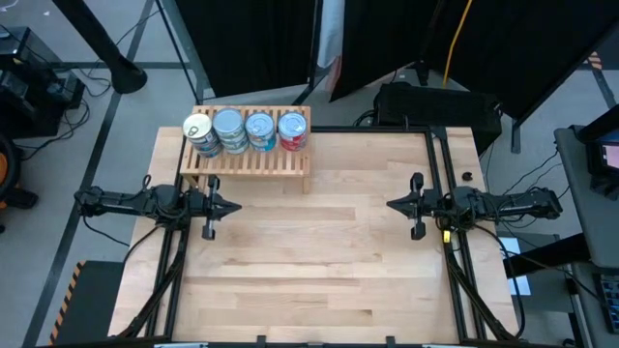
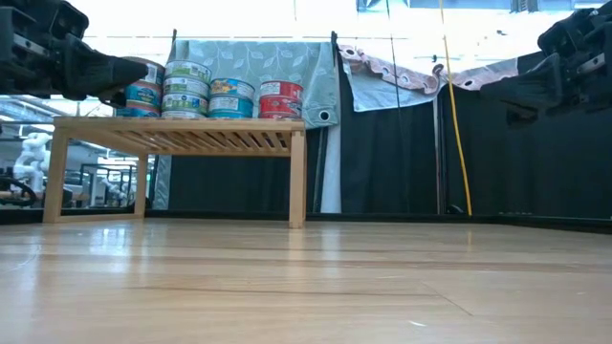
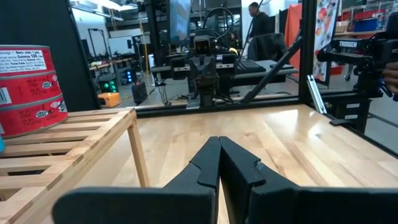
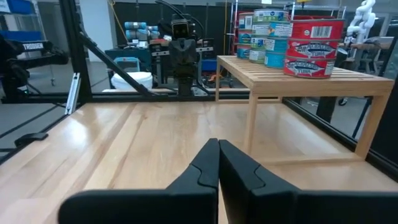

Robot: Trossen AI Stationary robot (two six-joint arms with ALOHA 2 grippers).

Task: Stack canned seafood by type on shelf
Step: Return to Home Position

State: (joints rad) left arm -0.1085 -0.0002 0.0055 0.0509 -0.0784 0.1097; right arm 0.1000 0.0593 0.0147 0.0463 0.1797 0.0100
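The canned seafood [image 1: 248, 130] stands in several stacks in a row on the shelf [image 1: 247, 162], a low slatted wooden rack at the table's far left. The red-labelled stack [image 4: 313, 45] is at the row's right end, blue-labelled stacks [image 2: 187, 89] to its left. My left gripper [image 1: 234, 206] is shut, level, just in front of the shelf at the table's left edge. My right gripper [image 1: 393, 204] is shut, level, at the table's right edge. Neither holds anything; their fingertips [image 3: 219, 142] [image 4: 217, 144] meet.
The wooden tabletop [image 1: 319, 261] lies bare between the two arms and toward the near edge. A black frame rail [image 1: 387, 129] runs along the table's far edge. A person [image 3: 256, 14] stands in the room beyond the table.
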